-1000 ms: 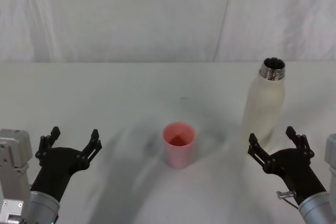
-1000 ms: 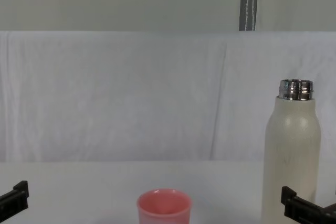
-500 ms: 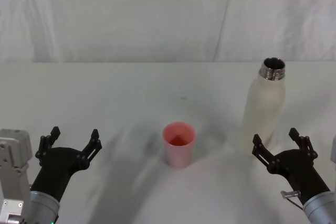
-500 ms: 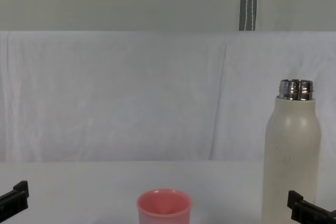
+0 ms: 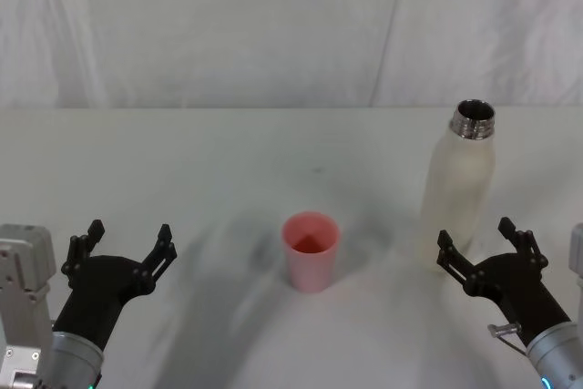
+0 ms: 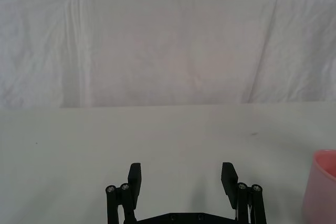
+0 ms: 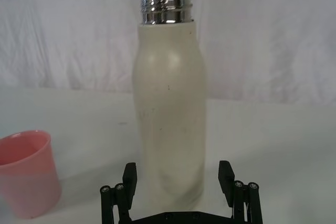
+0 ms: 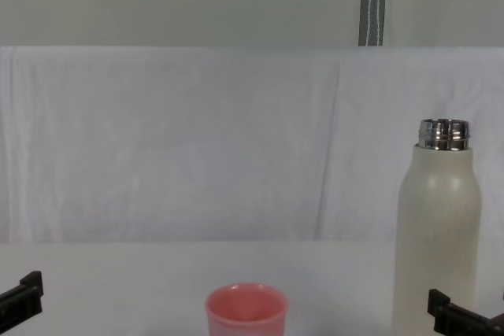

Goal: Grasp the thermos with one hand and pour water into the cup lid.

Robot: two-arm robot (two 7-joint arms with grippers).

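The thermos [image 5: 460,181] stands upright at the right of the head frame on the white table [image 5: 182,161], its steel neck uncapped. The cup lid [image 5: 311,250] sits upright and open near the centre of that frame, to the lower left of the thermos and well apart from it.

The right end effector [image 5: 485,243] is at the lower right of the head frame, just in front of the base of the thermos, with its fingers spread wide and grasping nothing. In the right wrist view the two fingertips [image 7: 227,174] stand on either side of the lower body of the thermos [image 7: 169,108] without clearly touching it, and the cup lid [image 7: 26,172] shows at the lower left edge.

The left end effector [image 5: 127,245] rests at the lower left of the head frame, released and empty, well apart from the cup lid. A white cloth backdrop [image 8: 197,139] hangs behind the table.
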